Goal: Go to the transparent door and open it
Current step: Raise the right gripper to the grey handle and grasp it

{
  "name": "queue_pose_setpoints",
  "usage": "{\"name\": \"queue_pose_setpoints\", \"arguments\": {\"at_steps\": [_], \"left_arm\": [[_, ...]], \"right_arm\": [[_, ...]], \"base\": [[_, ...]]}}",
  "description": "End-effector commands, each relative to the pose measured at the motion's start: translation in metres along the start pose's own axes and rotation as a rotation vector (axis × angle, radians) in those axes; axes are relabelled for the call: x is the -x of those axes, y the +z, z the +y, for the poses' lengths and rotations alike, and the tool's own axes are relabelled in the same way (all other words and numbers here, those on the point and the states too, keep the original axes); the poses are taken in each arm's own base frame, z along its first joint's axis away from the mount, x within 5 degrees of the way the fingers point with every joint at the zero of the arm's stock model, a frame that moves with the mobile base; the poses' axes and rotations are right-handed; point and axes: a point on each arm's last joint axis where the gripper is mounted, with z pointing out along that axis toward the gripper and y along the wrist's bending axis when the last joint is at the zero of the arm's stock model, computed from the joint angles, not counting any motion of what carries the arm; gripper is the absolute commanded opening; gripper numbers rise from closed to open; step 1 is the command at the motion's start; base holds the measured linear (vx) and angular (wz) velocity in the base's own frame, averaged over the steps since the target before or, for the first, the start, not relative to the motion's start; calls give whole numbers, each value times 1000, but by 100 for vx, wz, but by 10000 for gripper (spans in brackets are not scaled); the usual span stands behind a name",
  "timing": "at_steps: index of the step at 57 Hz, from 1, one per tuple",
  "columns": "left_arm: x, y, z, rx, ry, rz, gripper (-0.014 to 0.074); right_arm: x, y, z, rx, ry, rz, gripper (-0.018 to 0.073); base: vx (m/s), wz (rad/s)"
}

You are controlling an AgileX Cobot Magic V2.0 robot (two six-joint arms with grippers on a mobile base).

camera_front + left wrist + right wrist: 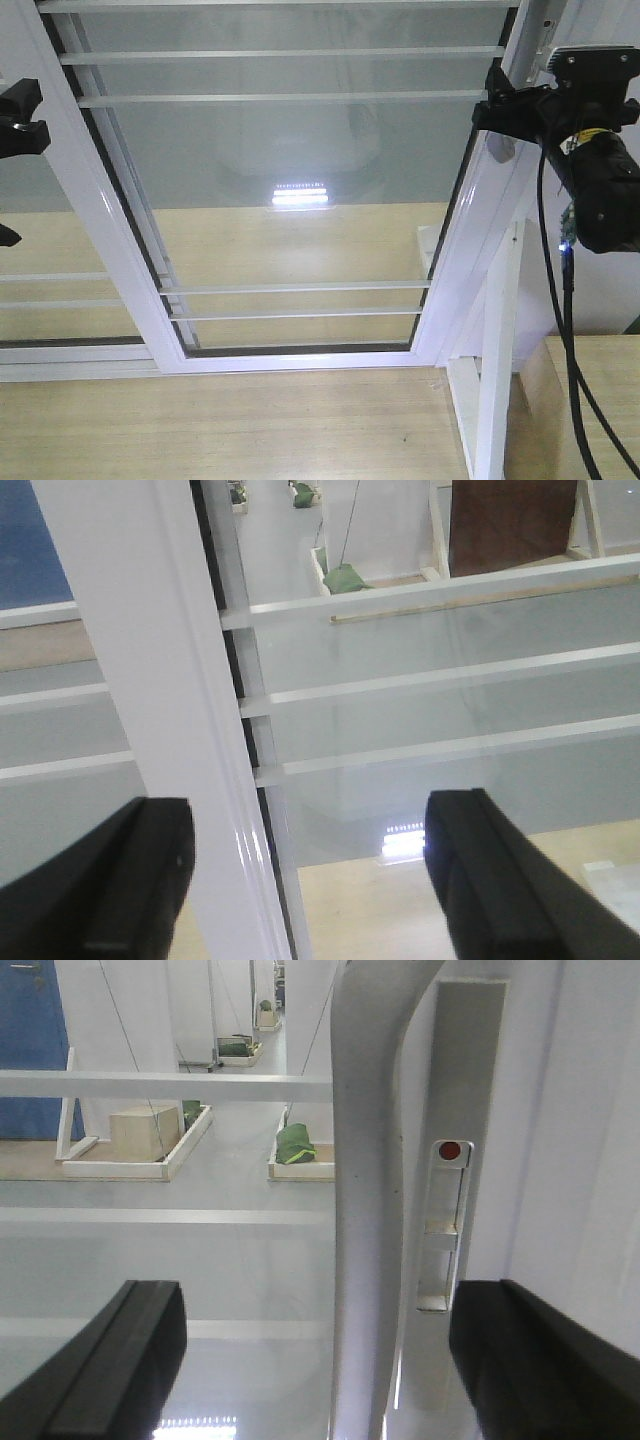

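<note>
Front view: the transparent door [290,180] stands upright, long axis vertical, glass facing the jaws, right gripper [493,100] at its right edge; left wrist: left gripper [305,810] gapes wide astride a white stile [170,680]; right wrist: wide right jaws straddle the curved grey pull handle [365,1160], so I'd clamp squarely, then pull gently.

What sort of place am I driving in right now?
Likely an indoor test hall: a white-framed transparent door, wood-look floor, and green bags in trays beyond the glass.

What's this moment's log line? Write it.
right jaws open around handle | left jaws open around white stile | transparent door ahead
</note>
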Motion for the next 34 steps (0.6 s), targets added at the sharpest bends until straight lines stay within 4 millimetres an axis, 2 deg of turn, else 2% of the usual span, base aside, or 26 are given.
{"name": "queue_pose_setpoints", "arguments": {"at_steps": [1,15,34], "left_arm": [[21,-4,2,19,-8,-119,575],[21,-4,2,19,-8,-119,575],[21,-4,2,20,-8,-121,575]], "right_arm": [[32,10,-5,-19,-9,-176,584],[29,35,-26,-67,-8,-157,584],[24,56,-24,-14,-71,-153,584]], "base": [[0,0],[0,0],[0,0]]}}
